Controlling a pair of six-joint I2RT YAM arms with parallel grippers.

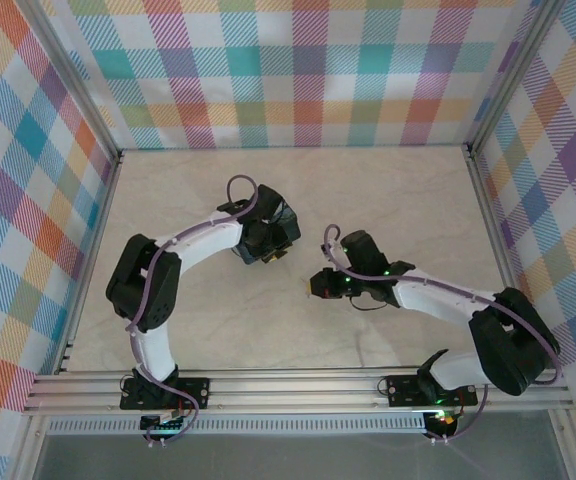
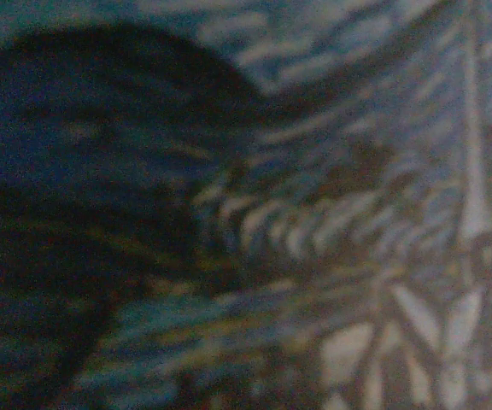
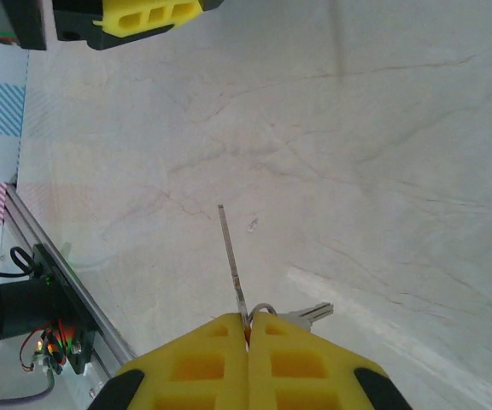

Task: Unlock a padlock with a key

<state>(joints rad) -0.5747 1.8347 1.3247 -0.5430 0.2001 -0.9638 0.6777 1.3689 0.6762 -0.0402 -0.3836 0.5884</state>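
A: Biggest first. What's on your feed?

B: Plaid walls (image 1: 298,70) around a pale marbled table (image 1: 388,200), with an aluminium rail (image 1: 298,385) along the near edge. My left arm (image 1: 203,240) curls in toward the middle, and the right arm (image 1: 438,295) reaches in from the other side.

A: Grippers?

B: The left gripper (image 1: 276,252) is low over the table centre. I can't tell whether its fingers are apart or together. The right gripper (image 1: 316,285) is just beside it, not touching. From the right wrist I see its yellow fingers pressed together (image 3: 248,320).

A: On what?

B: The key (image 3: 231,256). It's clamped at its base between the fingertips, seen edge-on as a thin blade sticking out past them, above the table.

A: Left wrist view?

B: Blurred. There's a dark blue swirl-patterned surface (image 2: 331,213) very close to the lens.

A: Padlock?

B: I can't tell where it sits, it's too blurred.

A: Small stuff?

B: A silvery ring (image 3: 263,307) beside the fingertips, and a second key (image 3: 310,315) hanging off it to the right.
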